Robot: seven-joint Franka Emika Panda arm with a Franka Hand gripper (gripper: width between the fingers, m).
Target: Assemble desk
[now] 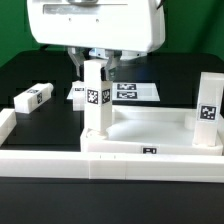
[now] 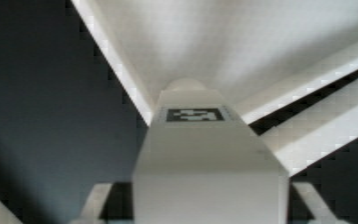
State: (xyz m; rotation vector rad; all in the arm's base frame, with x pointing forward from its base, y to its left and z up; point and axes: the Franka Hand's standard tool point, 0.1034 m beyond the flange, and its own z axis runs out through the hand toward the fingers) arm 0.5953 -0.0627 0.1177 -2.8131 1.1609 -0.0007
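The white tray-like tabletop (image 1: 150, 128) lies with its raised rim up, and it also shows in the wrist view (image 2: 247, 45). My gripper (image 1: 97, 62) is shut on a white block leg (image 1: 95, 100). The leg stands upright on the tabletop's corner nearest the exterior view's left. In the wrist view the leg (image 2: 202, 160) fills the middle between my fingers (image 2: 101, 200), its tag (image 2: 194, 114) on the far end. A second leg (image 1: 208, 112) stands upright at the tabletop's right end. A third leg (image 1: 33, 98) lies loose at the exterior view's left.
The marker board (image 1: 135, 91) lies flat behind the tabletop. A long white border rail (image 1: 100, 160) runs along the front and turns up the exterior view's left side (image 1: 5, 125). The table surface is black.
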